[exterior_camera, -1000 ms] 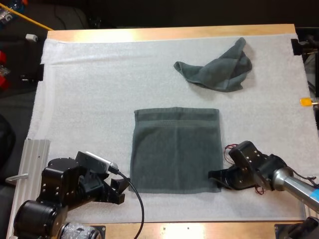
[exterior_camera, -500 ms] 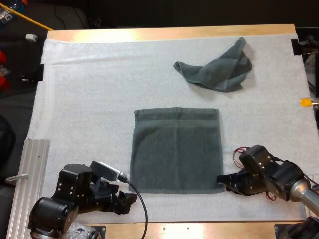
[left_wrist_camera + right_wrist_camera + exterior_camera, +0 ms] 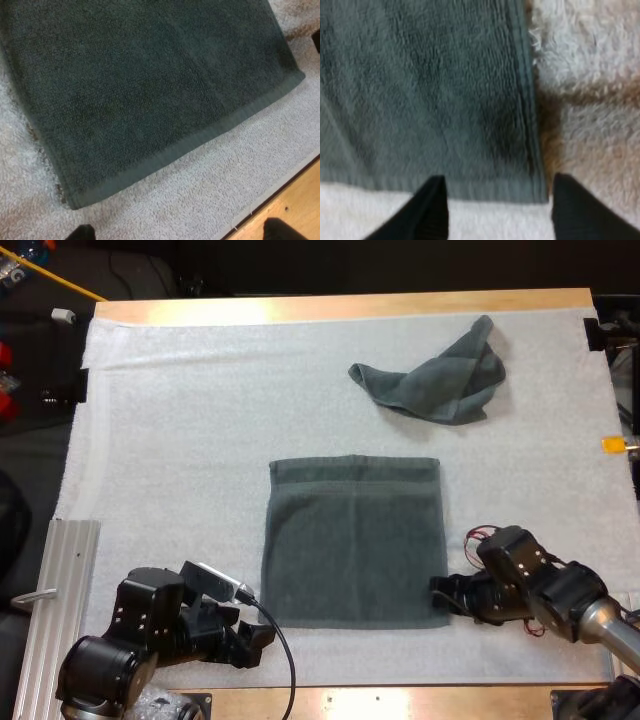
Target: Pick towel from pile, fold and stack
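Note:
A dark grey-green towel lies folded flat in a near square at the middle front of the white mat. A second, crumpled towel lies at the back right. My left gripper hovers well above the mat just off the flat towel's near left corner, fingers apart with only mat between them. My right gripper is at the towel's near right corner, open, its fingertips straddling the corner hem of the towel without pressing on it.
A ribbed metal rail runs along the mat's left front side. The table's wooden front edge lies close behind both grippers and shows as the wooden edge beside the left fingers. Bare mat spreads over the left and back.
My right gripper has shifted left onto the towel's near right corner after backing off slightly. My left arm dropped back toward the front edge, then held still.

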